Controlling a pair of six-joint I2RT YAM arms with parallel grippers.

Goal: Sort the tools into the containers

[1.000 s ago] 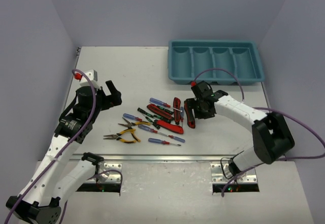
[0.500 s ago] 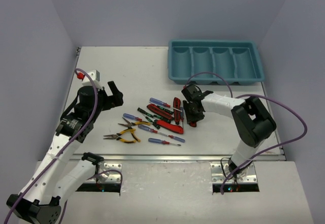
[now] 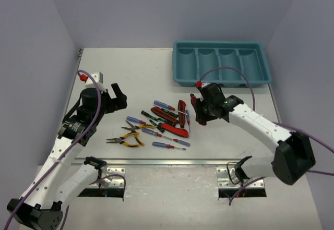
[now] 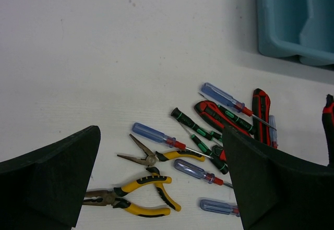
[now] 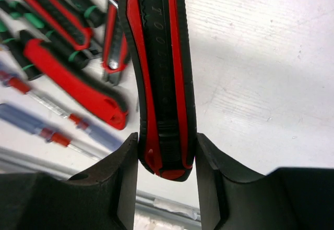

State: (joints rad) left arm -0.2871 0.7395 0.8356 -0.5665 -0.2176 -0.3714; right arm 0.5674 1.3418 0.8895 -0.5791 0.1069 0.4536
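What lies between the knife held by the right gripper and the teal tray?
Top view: bare table between the utility knife and the tray; only the arm's purple cable arches above it.

The pale desk (image 3: 135,73) is carrying a teal tray (image 3: 183,80) at its far right. Lying clustered near its middle are yellow-handled pliers (image 3: 128,142), blue-handled screwdrivers (image 3: 159,144), black-and-green screwdrivers (image 3: 148,116) and red-and-black utility knives (image 3: 175,131).

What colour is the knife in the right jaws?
The utility knife is red and black; best seen in right wrist view.
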